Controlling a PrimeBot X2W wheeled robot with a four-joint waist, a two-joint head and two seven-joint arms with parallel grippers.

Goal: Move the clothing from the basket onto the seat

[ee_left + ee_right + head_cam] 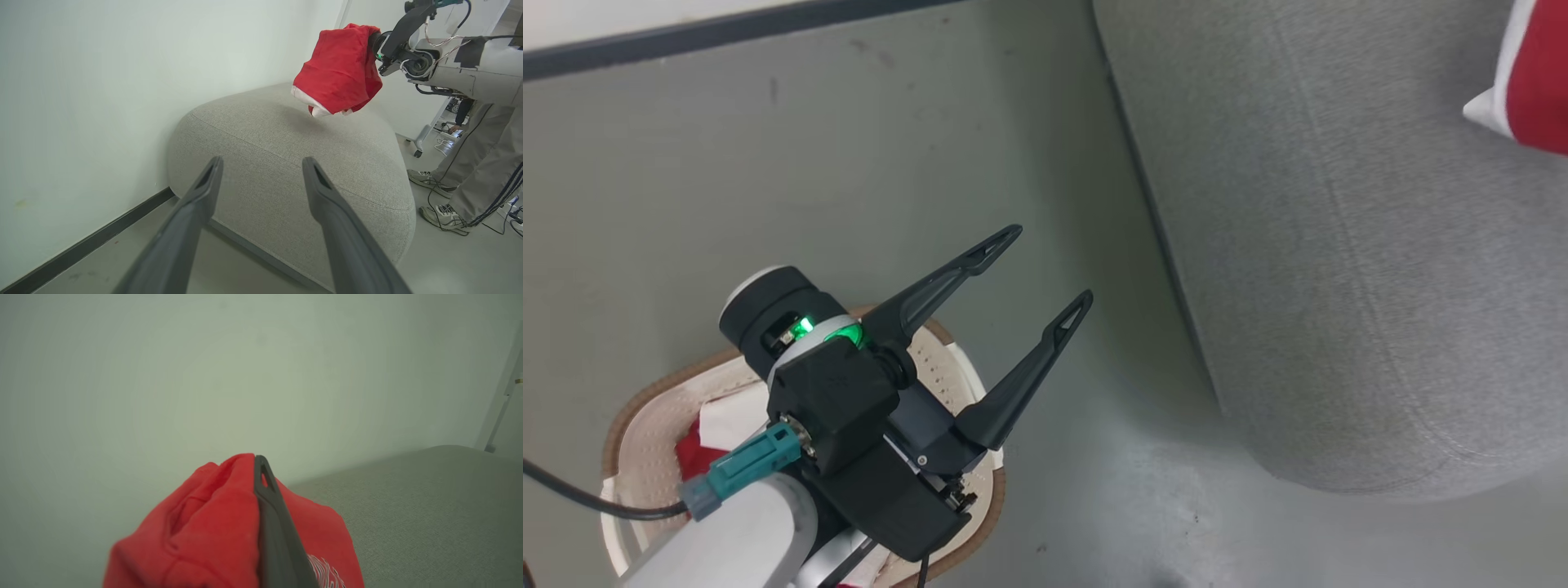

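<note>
Left tool [1049,265] released, fingers spread and empty, poised above the basket [637,400], which stands on the floor [915,163] at near left. Red and white clothing [690,457] lies in the basket. Right tool [258,463] clenched on a red jersey [339,73] with white trim. The jersey hangs above the far right part of the seat [286,171], clear of the cushion. A person's legs [486,163] stand just beside the seat.

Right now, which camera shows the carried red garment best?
The left wrist view: the whole red garment hangs above the seat. The right wrist view shows it bunched and blurred; the head view shows one corner.
</note>
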